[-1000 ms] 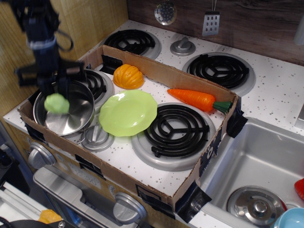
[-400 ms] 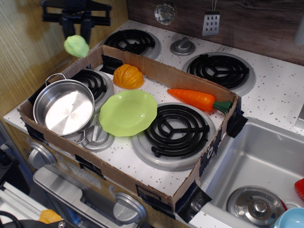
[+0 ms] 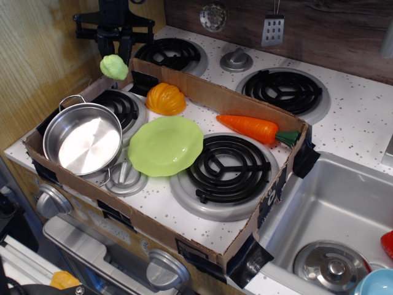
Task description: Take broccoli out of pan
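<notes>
The pale green lumpy broccoli [image 3: 114,66] hangs in the air above the back left corner of the cardboard box, near the box wall. My black gripper [image 3: 116,49] is right above it and shut on its top. The shiny steel pan [image 3: 83,138] with two loop handles sits empty on the front left burner, well below and in front of the broccoli.
A cardboard box wall [image 3: 202,92] rings the stove's front half. Inside lie a lime-green plate [image 3: 166,145], an orange pumpkin-like toy [image 3: 165,99] and a carrot [image 3: 255,128]. A sink [image 3: 334,215] with a lid is at the right.
My gripper lifted the broccoli out of the pan, rose to the back left, then moved right and slightly down toward the box's back corner. The pan is empty.
</notes>
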Robot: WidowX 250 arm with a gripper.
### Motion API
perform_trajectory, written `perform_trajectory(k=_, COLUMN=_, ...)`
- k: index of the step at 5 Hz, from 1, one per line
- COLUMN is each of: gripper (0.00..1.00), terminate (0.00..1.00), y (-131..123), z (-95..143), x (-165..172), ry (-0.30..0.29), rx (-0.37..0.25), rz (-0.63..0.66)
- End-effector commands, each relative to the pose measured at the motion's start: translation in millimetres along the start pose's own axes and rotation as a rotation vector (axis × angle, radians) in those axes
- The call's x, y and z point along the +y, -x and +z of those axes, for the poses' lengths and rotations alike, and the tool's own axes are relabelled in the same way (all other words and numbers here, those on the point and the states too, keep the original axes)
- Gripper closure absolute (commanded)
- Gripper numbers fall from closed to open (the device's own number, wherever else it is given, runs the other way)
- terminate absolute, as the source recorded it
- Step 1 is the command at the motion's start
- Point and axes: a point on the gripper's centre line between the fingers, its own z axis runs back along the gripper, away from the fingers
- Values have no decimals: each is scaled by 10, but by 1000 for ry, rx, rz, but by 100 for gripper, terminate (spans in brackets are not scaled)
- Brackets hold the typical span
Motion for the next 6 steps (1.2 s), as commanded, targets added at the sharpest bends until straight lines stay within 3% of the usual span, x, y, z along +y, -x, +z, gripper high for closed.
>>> perform_trajectory(k=1, gripper=100, terminate=0, y=12, z=62, x=-7, ry=24, rx=-48, rz=19)
perform_trajectory(k=4, gripper=100, terminate=0, y=244, z=-145, x=-49, ry=83, rx=-16, rz=51)
perform_trajectory(k=5, gripper=0, terminate=0, y=203, z=-76, x=71, ry=81, rx=-35, rz=24)
perform_trajectory(k=6, gripper=0, terminate=0, y=163, z=-30, x=126, ry=40, rx=-33, rz=18)
